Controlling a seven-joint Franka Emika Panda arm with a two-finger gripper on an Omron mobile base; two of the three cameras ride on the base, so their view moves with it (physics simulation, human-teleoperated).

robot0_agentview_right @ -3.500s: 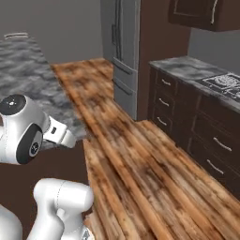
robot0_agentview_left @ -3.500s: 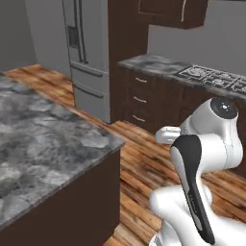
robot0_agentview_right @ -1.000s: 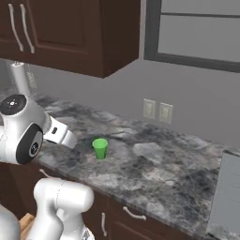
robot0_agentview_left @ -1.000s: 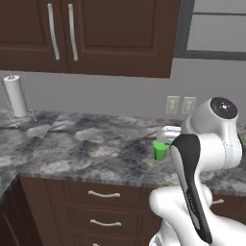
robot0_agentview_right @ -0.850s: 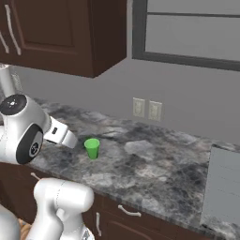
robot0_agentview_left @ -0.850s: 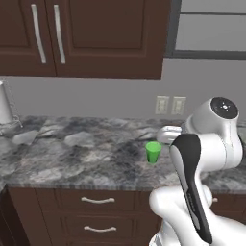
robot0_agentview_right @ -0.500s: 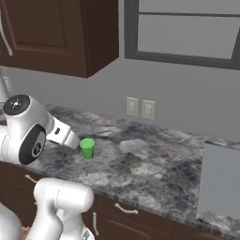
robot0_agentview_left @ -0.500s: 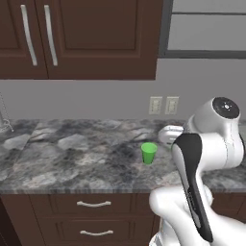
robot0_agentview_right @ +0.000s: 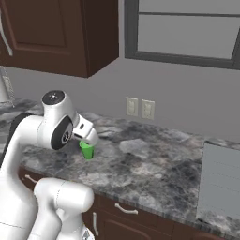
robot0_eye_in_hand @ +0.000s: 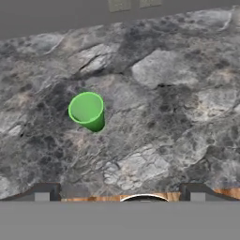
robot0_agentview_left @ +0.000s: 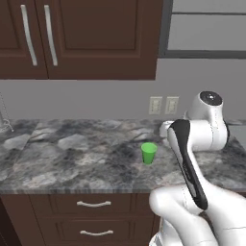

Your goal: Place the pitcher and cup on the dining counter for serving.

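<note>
The cup [robot0_eye_in_hand: 86, 110] is being viewed upright on the worktop [robot0_eye_in_hand: 187, 93], ahead and left of the gripper [robot0_eye_in_hand: 119, 190], whose fingers are spread; centring is advised before descent.

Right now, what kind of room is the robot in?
Most likely a home kitchen: a grey-veined marble worktop over brown drawers, dark wood wall cabinets above, and wall outlets on the grey backsplash. A green cup stands upright on the worktop.
</note>
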